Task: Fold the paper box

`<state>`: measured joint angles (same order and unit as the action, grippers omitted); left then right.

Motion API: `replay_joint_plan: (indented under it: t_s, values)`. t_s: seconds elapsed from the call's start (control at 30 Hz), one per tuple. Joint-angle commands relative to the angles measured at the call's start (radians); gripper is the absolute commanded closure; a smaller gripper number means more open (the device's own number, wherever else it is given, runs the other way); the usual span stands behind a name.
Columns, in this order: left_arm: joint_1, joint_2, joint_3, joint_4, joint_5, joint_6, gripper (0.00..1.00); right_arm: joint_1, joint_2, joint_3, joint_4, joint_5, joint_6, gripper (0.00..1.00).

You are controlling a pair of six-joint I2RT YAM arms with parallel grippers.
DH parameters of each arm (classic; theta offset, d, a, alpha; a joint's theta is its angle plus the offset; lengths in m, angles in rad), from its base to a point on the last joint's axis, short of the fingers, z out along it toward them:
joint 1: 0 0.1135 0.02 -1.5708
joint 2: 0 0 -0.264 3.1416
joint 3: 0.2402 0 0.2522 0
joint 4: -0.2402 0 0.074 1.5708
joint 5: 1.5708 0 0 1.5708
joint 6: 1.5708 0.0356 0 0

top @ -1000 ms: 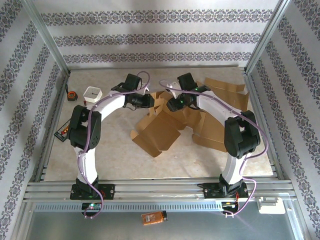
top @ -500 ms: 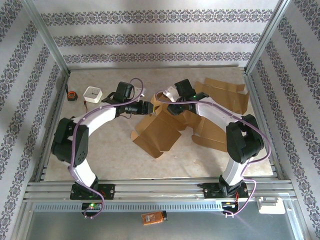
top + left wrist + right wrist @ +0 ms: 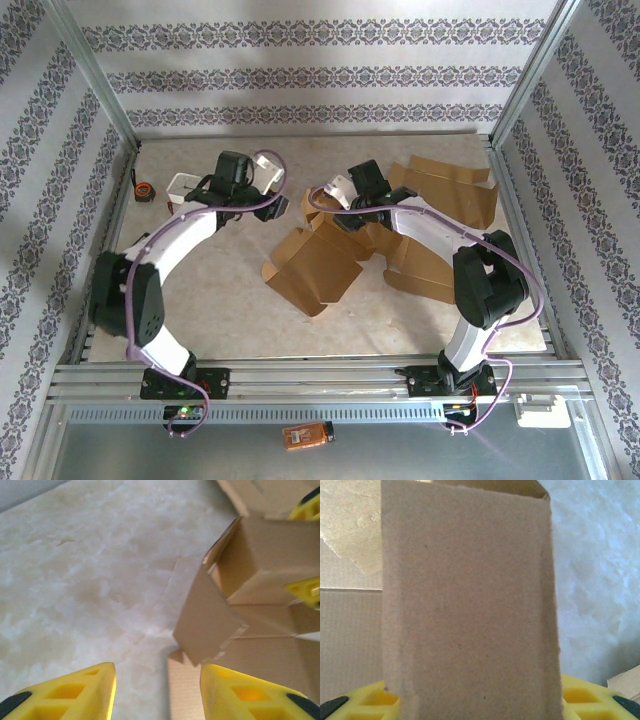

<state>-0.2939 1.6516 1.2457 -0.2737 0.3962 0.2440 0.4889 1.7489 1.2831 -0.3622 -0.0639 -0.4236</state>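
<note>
Pinching an upright flap of the plain brown paper box (image 3: 312, 265) – mid-table, half-erected – the right gripper (image 3: 470, 700) clamps it between its fingers; the left gripper (image 3: 157, 692) hangs parted, empty, just beside the box.

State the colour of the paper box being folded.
Plain brown cardboard; the paper box shows best in the top external view.

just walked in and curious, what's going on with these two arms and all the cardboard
Two robot arms are folding a paper box in the middle of the table. The right tool grips an upright panel of the box. The left tool is open and holds nothing, just beside the box's raised flap. The box is only partly formed, and more cardboard blanks lie at the right.
</note>
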Motion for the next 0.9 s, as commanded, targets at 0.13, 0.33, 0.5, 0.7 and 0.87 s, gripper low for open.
replay_joint_plan:
  t_s: [0.13,0.33,0.5,0.7,0.87]
  values:
    - [0.004,0.242,0.264,-0.238,-0.001,0.391,0.5,0.011,-0.014,0.015,-0.032,-0.01,-0.042,0.49]
    - [0.001,0.395,0.445,-0.364,0.087,0.496,0.49,0.011,-0.003,0.03,-0.037,-0.016,-0.048,0.49]
    - [0.002,0.464,0.538,-0.493,0.244,0.526,0.49,0.012,-0.002,0.03,-0.041,-0.016,-0.054,0.49]
    - [-0.002,0.473,0.544,-0.498,0.383,0.481,0.5,0.013,0.002,0.031,-0.042,-0.02,-0.053,0.49]
    - [-0.01,0.47,0.526,-0.469,0.445,0.415,0.53,0.013,0.004,0.033,-0.039,-0.022,-0.052,0.5]
